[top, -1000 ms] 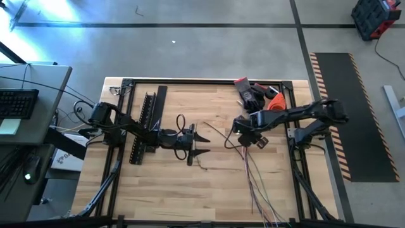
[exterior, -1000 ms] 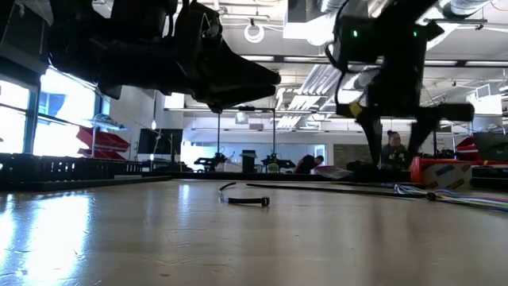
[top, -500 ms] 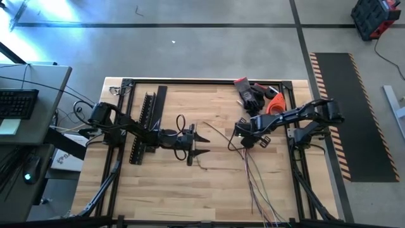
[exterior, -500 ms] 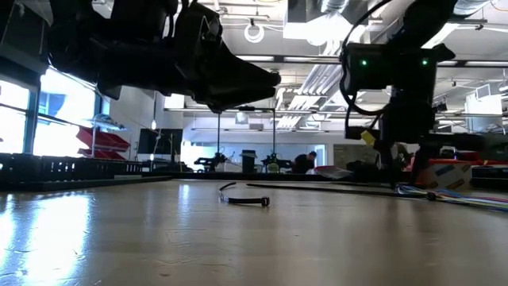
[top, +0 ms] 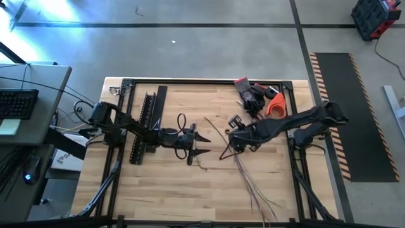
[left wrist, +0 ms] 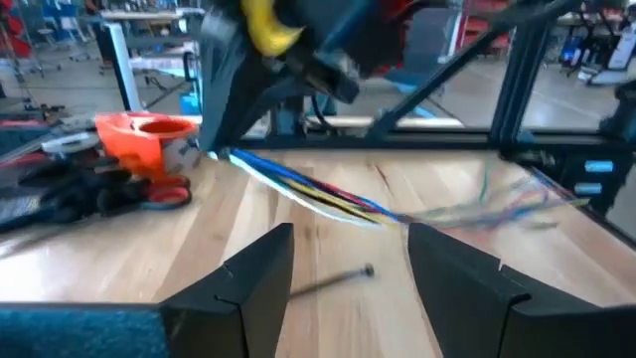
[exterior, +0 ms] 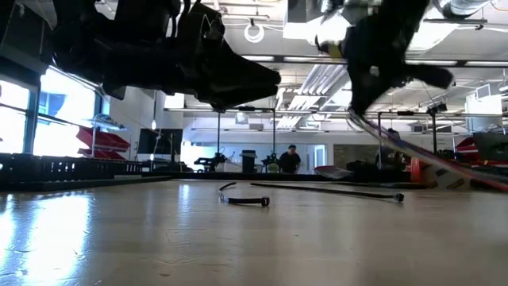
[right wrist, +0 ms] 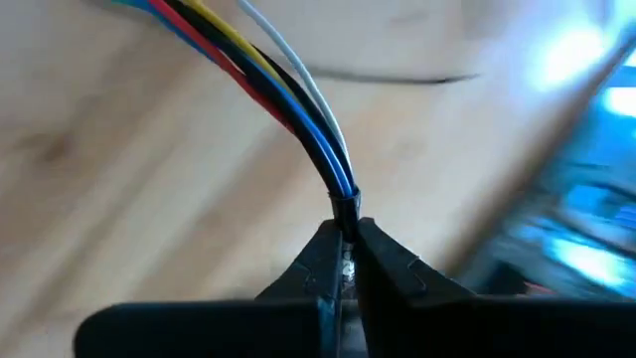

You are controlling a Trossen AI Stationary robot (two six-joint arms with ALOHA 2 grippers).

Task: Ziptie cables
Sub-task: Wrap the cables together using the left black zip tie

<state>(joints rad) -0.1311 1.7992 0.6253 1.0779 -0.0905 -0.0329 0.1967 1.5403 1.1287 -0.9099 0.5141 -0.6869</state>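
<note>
From above, the right tool (top: 233, 143) sits near the middle of the worktop (top: 171, 190), pinched shut on one end of the cables (top: 253, 187), which trail from it toward five o'clock and fan out to the near edge. The left tool (top: 199, 144) hangs just to the nine o'clock side of it, jaws standing apart and empty, pointing at three o'clock toward the bundle. A thin dark strip (top: 201, 163), possibly a zip tie, lies on the wood just at six o'clock of the left tool, untouched. The slotted black rail (top: 144, 126) lies at nine o'clock under the left arm, and an orange object (top: 274, 105) with a pile of dark gear sits toward one o'clock. At table height, the cables (exterior: 432, 159) slope down from the raised right tool (exterior: 359, 105), so their gripped end is off the wood, while a small dark loop (exterior: 246, 199) and a long thin strand (exterior: 325, 190) lie flat on the surface. Past the left tool's spread fingers (left wrist: 248, 288), the bundle (left wrist: 318, 191) hangs in the air, blue, yellow and red strands close together, then loosening farther off. The right wrist camera shows its two fingertips (right wrist: 323, 261) closed tight on the cables (right wrist: 298, 109) at a short dark wrap where the strands meet. My reading is that the job is at an early stage: the bundle is gathered and lifted at one end, but no tie can be seen around its length, so fetching a tie, looping it and cinching it are all left.
</note>
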